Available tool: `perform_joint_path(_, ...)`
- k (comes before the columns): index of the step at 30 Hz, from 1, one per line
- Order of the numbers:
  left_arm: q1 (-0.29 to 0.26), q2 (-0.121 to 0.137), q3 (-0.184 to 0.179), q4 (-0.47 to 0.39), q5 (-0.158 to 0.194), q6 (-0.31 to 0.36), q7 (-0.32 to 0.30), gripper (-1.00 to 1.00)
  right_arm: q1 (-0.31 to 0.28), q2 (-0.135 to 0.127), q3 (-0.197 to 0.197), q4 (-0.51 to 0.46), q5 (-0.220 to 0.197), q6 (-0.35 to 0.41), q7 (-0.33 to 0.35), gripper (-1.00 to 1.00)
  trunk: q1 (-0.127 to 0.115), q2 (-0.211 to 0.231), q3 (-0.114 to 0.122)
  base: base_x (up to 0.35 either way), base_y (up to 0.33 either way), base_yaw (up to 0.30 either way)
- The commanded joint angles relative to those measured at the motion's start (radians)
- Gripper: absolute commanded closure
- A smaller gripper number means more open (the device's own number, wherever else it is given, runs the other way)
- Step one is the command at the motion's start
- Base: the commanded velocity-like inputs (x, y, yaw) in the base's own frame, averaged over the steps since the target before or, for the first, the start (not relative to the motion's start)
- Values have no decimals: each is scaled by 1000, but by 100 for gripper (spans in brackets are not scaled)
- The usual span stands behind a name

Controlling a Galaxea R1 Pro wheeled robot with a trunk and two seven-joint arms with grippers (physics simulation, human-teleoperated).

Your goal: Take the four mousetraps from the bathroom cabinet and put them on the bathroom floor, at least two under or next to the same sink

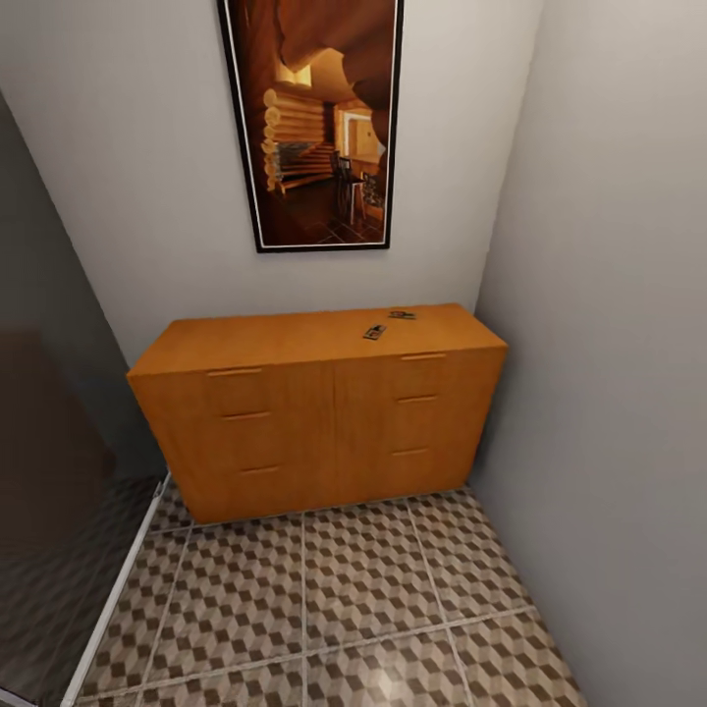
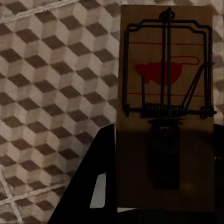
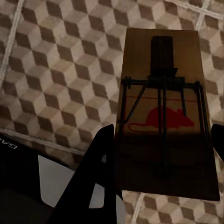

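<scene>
The orange-brown cabinet [image 1: 295,432] stands against the far wall, its drawers closed. Two mousetraps lie on its top toward the right: one [image 1: 374,332] near the front edge, another [image 1: 401,315] just behind it. In the left wrist view my left gripper [image 2: 161,161] is shut on a wooden mousetrap [image 2: 165,70] with a red mouse print, held above the bathroom floor [image 2: 51,93]. Over the same tiles [image 3: 56,79], my right gripper [image 3: 161,151] is shut on a further mousetrap [image 3: 163,93]. The sink is out of view.
A framed picture [image 1: 319,118] hangs above the cabinet. A grey wall [image 1: 609,393] runs close along the right. A dark glass panel [image 1: 49,491] with a white floor rail [image 1: 113,599] borders the left. Patterned tiles [image 1: 353,599] lie before the cabinet.
</scene>
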Motion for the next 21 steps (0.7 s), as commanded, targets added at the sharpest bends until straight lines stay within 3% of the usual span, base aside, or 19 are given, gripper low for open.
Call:
perform_joint_path(1,1,1,-8,-1,8,-2,5,100,-1,0,2,2,-8,-5,7,100,0,0,-1,0,0,286)
perform_joint_path(3,3,1,-7,5,9,-2,6,100,0,-2,2,2,-9,-6,6,100,0,0,-1,0,0,286)
perform_joint_path(5,4,0,-1,36,32,-1,7,100,-1,-3,2,2,-11,-6,-1,100,0,0,-1,0,0,286)
perform_joint_path(6,5,2,10,73,199,-4,9,100,0,1,1,3,-15,-22,-106,100,0,0,-1,0,0,286)
perform_joint_path(7,5,2,11,76,218,-5,9,100,1,2,1,3,-14,-36,-145,100,0,0,-1,0,0,286)
perform_joint_path(11,5,2,11,78,237,-5,10,100,13,2,1,2,-14,-59,-205,100,0,0,-1,0,0,286)
perform_joint_path(21,5,1,10,79,240,-5,10,100,17,1,-1,0,-14,-63,-216,100,0,0,-4,0,0,286)
